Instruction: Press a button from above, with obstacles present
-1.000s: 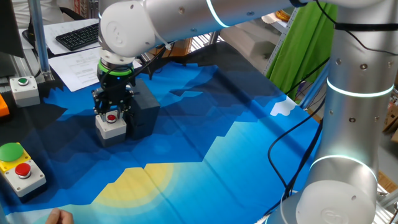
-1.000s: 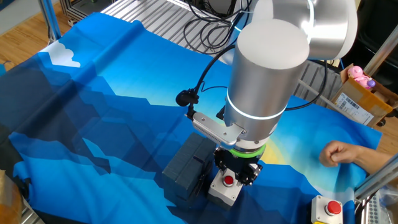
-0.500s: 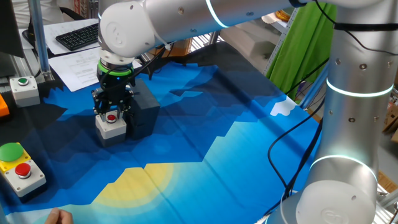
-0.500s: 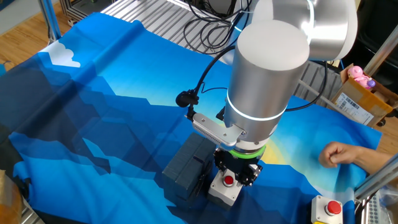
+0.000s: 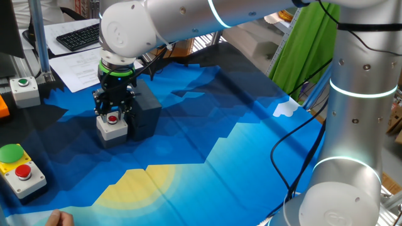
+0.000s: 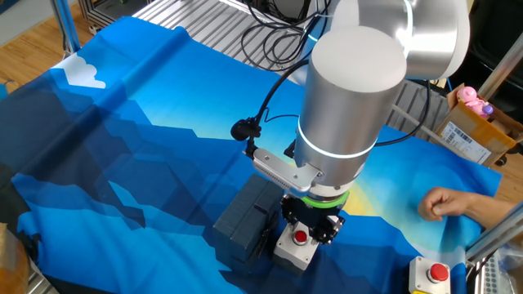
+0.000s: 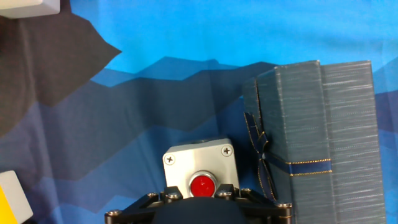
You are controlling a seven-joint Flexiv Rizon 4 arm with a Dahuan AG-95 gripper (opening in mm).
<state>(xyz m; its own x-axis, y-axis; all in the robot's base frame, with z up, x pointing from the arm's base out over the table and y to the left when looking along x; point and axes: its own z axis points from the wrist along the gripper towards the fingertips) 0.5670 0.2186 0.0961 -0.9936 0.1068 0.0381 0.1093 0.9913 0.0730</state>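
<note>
The button (image 5: 112,118) is a small red push-button on a light grey cube housing (image 5: 111,129) on the blue cloth. It also shows in the other fixed view (image 6: 301,238) and low in the hand view (image 7: 203,185). The obstacle, a dark grey-black block (image 5: 146,113), stands right beside the housing; it also shows in the other fixed view (image 6: 243,217) and fills the right of the hand view (image 7: 317,137). My gripper (image 5: 113,108) hangs just above the button, close to the block, as the other fixed view (image 6: 310,225) also shows. Its fingers are partly open.
A grey box with a green button (image 5: 24,90) stands at the far left. A yellow box with green and red buttons (image 5: 19,164) sits at the front left. A keyboard (image 5: 78,36) and papers lie behind. A person's hand (image 6: 458,204) rests on the cloth edge.
</note>
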